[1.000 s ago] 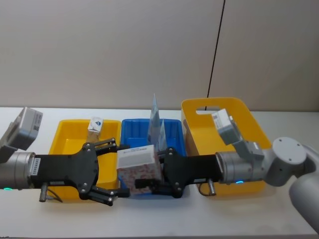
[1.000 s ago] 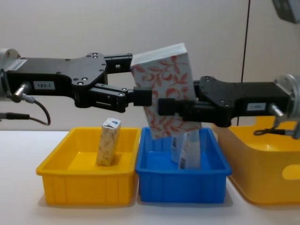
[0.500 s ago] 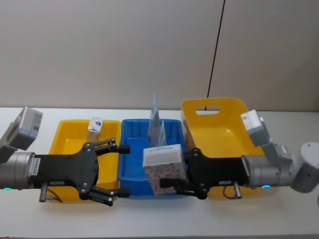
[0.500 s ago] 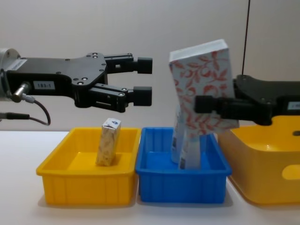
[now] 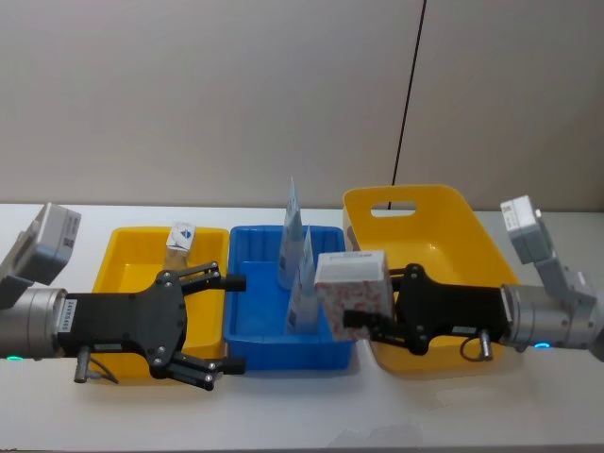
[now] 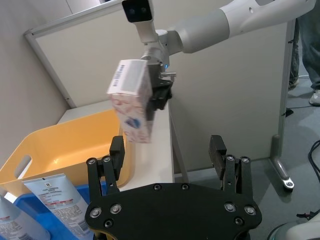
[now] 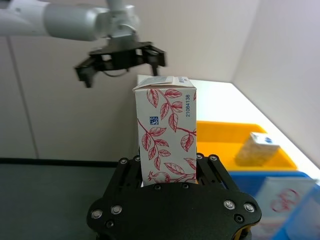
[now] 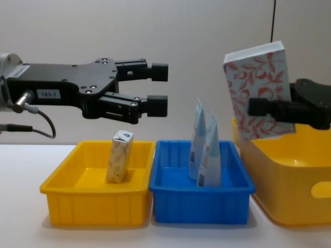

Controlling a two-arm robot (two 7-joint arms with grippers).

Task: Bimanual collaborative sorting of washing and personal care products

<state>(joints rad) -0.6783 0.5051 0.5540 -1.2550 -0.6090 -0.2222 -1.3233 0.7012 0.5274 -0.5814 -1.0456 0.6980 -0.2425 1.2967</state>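
Observation:
My right gripper [image 8: 261, 109] is shut on a white box with red leaf print [image 8: 257, 93], holding it upright in the air over the near left corner of the big yellow bin [image 8: 289, 201]. The same box [image 5: 352, 291] appears in the head view and in the right wrist view [image 7: 166, 130]. Above the seam between the two trays, my left gripper [image 8: 159, 89] hangs open with nothing in it. Two pale-blue tubes [image 8: 204, 150] stand in the blue tray [image 8: 201, 209]. A small box [image 8: 119, 156] leans in the yellow tray [image 8: 93, 206].
The three containers stand side by side along the table: yellow tray [image 5: 127, 264], blue tray [image 5: 255, 330], handled yellow bin [image 5: 453, 236]. A strip of bare table runs in front of them. A grey wall with a dark cable rises behind.
My right gripper has carried the leaf-print box to the right, from between my left gripper's fingers over the blue tray to the yellow bin's near left corner. The left gripper has stayed still and open.

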